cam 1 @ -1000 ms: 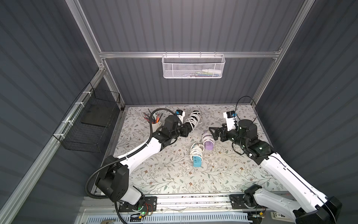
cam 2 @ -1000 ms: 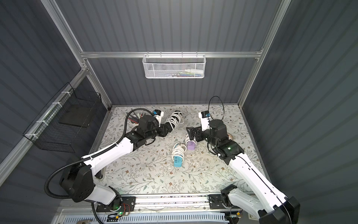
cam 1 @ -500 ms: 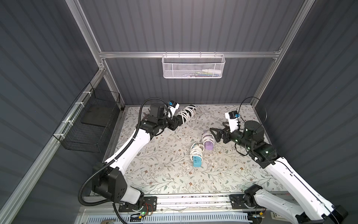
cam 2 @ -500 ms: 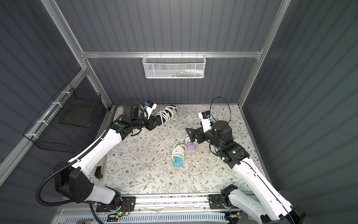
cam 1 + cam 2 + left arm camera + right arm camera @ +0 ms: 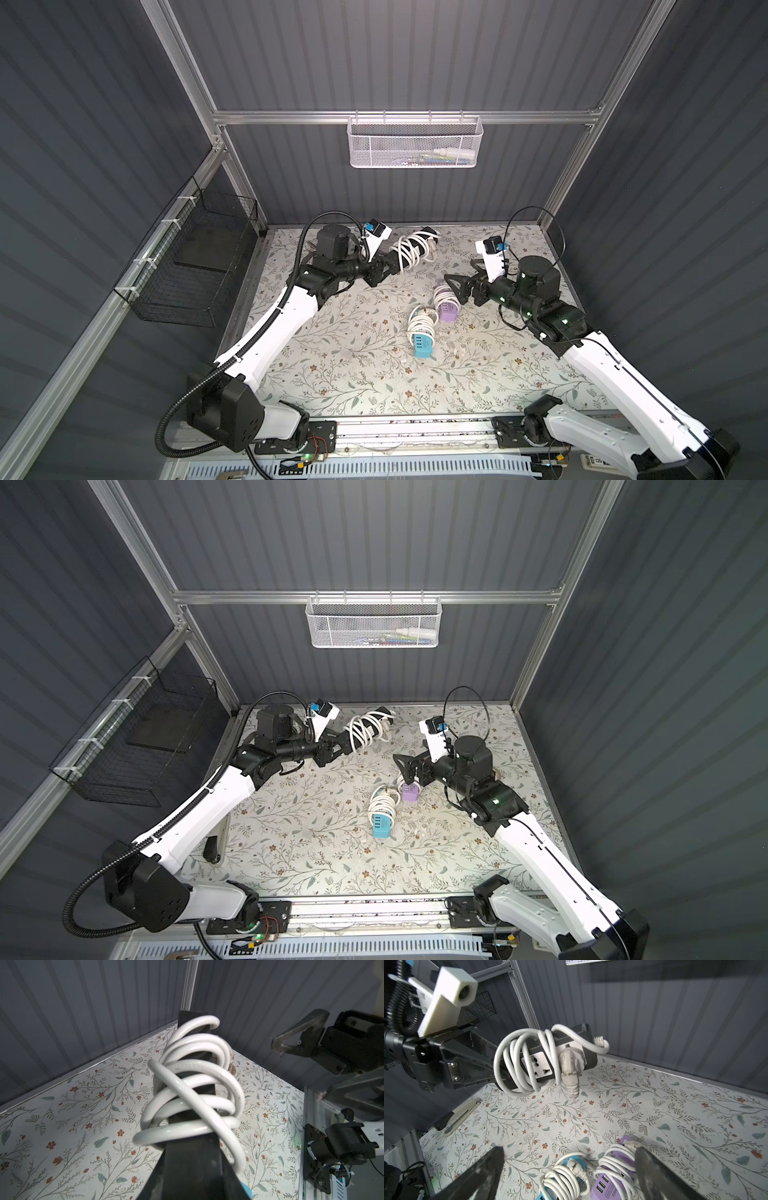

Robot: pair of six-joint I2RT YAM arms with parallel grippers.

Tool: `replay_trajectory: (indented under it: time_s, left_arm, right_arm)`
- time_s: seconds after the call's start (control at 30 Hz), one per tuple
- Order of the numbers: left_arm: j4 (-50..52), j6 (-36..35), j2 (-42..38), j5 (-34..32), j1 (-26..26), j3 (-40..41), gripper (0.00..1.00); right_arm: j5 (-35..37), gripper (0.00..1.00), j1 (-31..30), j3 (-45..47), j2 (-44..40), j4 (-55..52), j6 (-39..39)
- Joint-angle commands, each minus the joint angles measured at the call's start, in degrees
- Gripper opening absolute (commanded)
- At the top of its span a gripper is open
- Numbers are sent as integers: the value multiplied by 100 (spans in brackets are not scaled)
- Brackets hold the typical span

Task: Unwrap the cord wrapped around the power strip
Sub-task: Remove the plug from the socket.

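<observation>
The black power strip (image 5: 424, 239) (image 5: 542, 1064) has a thick white cord (image 5: 187, 1084) (image 5: 365, 729) coiled round it. Its plug (image 5: 569, 1066) sits against the socket face. My left gripper (image 5: 390, 268) (image 5: 343, 746) is shut on one end of the strip and holds it in the air over the back of the table. My right gripper (image 5: 459, 282) (image 5: 569, 1151) stands open to its right, apart from it, high above a purple strip (image 5: 448, 309).
A purple strip (image 5: 610, 1184) and a blue strip (image 5: 422, 343), each wound with white cord, lie mid-table under my right gripper. A stapler (image 5: 456, 1115) lies by the left edge. A white mesh basket (image 5: 413, 143) hangs on the back wall and a black wire basket (image 5: 195, 257) on the left.
My left arm has drawn back toward the rear left and risen, still holding the black strip. My right arm has risen slightly, its jaws still wide.
</observation>
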State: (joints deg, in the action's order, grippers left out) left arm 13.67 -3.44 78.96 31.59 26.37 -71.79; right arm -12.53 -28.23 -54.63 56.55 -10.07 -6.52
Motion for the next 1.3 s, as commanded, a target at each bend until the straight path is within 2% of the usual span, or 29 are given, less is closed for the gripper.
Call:
replay_trajectory:
  time_s: [0.0, 0.13, 0.3, 0.37, 0.73, 1.27]
  left_arm:
    - [-462, 7, -291, 346, 0, -66, 0]
    - [-428, 28, -346, 397, 8, -51, 0]
    - [-468, 77, -381, 430, 7, -28, 0]
    - [-465, 106, -365, 495, 8, -33, 0]
    - [-465, 195, -302, 725, 8, -93, 0]
    - [-479, 256, -329, 882, 8, -90, 0]
  right_arm:
    - [337, 99, -186, -11, 145, 158, 201]
    - [744, 93, -359, -71, 277, 331, 332]
    - [804, 73, -376, -172, 423, 464, 393]
    - [823, 69, -373, -203, 470, 517, 414]
    - [691, 67, -388, -569, 840, 672, 470]
    - [722, 49, -425, -674, 1102, 853, 475]
